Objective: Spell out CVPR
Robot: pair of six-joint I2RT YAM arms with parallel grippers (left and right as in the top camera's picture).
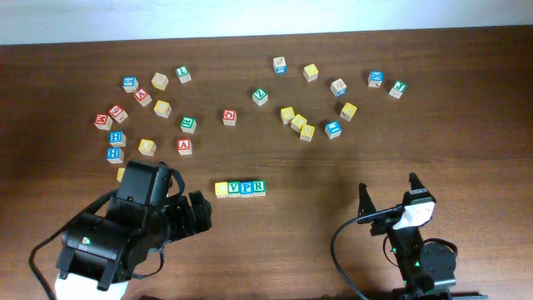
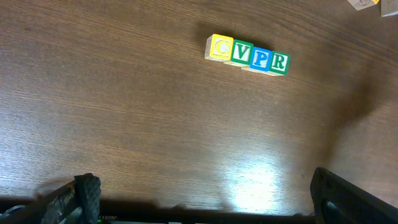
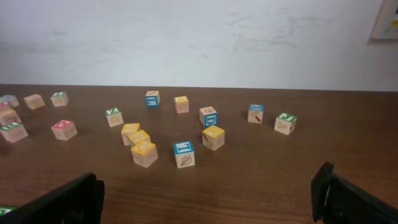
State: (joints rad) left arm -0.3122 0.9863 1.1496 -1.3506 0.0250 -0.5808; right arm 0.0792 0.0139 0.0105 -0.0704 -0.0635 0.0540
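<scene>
Overhead view: dark brown wooden surface point(image 1: 300, 162) with two arms at its near edge and letter blocks spread over its far half.
Word row: four small wooden cubes touching side by side in one straight line, reading C, V, P, R from left to right.
Row members: yellow-faced C block point(image 1: 221, 190); green-faced V block point(image 1: 234, 189); blue-faced P block point(image 1: 246, 188); green-faced R block point(image 1: 259, 188).
Row position: near-centre of the surface, on the near side of the loose blocks, just beside the left arm and well apart from the right arm.
Left pincer point(image 2: 204, 180): fingers spread wide, nothing between them; bare surface lies under the gap, and the row lies farther off, untouched.
Right pincer point(image 1: 389, 193): fingers spread wide, nothing held; it faces the far blocks and touches none.
Loose stock: scattered wooden letter cubes in red, blue, green and yellow, in a left group and a right group, with a red-faced cube point(image 1: 229, 117) between them.
Backdrop: white wall point(image 3: 199, 37) behind the far edge, seen from the right wrist.
</scene>
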